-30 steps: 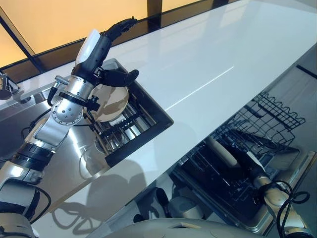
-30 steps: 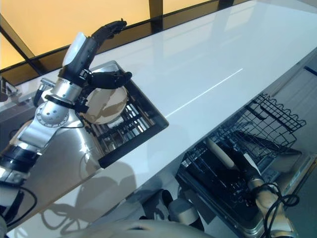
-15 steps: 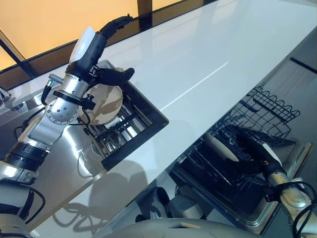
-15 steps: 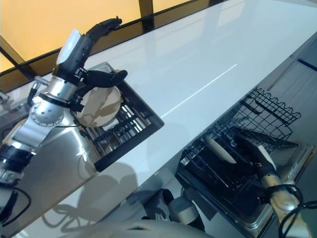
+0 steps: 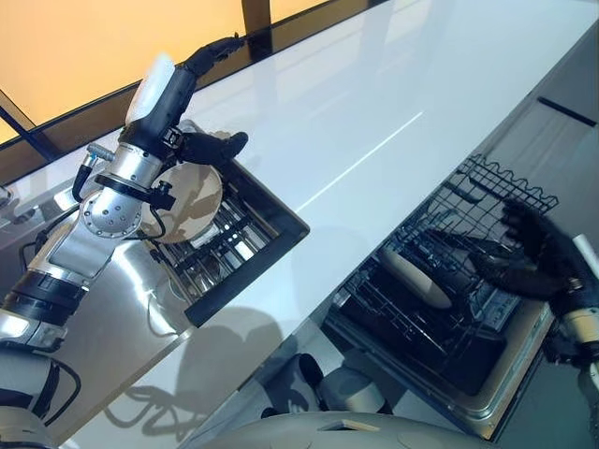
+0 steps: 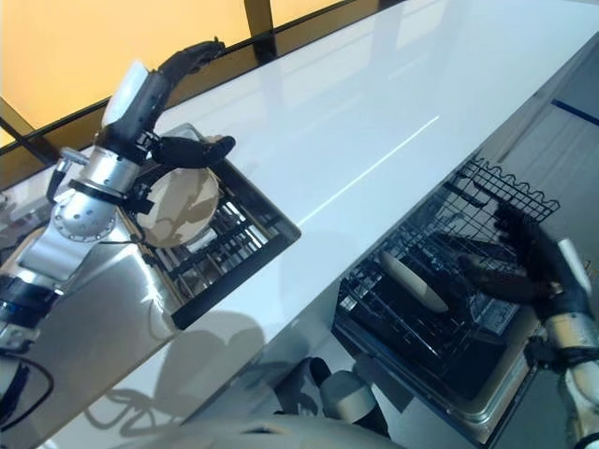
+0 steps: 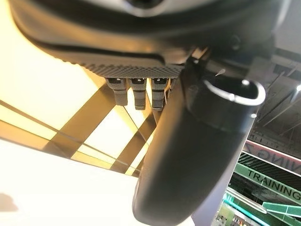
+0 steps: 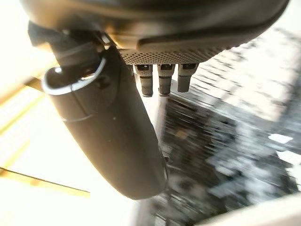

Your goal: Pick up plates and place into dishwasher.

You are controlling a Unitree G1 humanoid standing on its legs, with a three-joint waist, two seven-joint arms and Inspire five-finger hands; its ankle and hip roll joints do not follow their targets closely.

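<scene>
My left hand (image 5: 178,112) is up over the sink rack (image 5: 234,229) with fingers stretched out, nothing gripped, lined up for the beige plate (image 5: 182,201) standing on edge in its slots. My right hand (image 5: 533,257) hangs spread and empty over the dishwasher rack (image 5: 449,271), where one plate (image 5: 415,278) already sits tilted between the tines
</scene>
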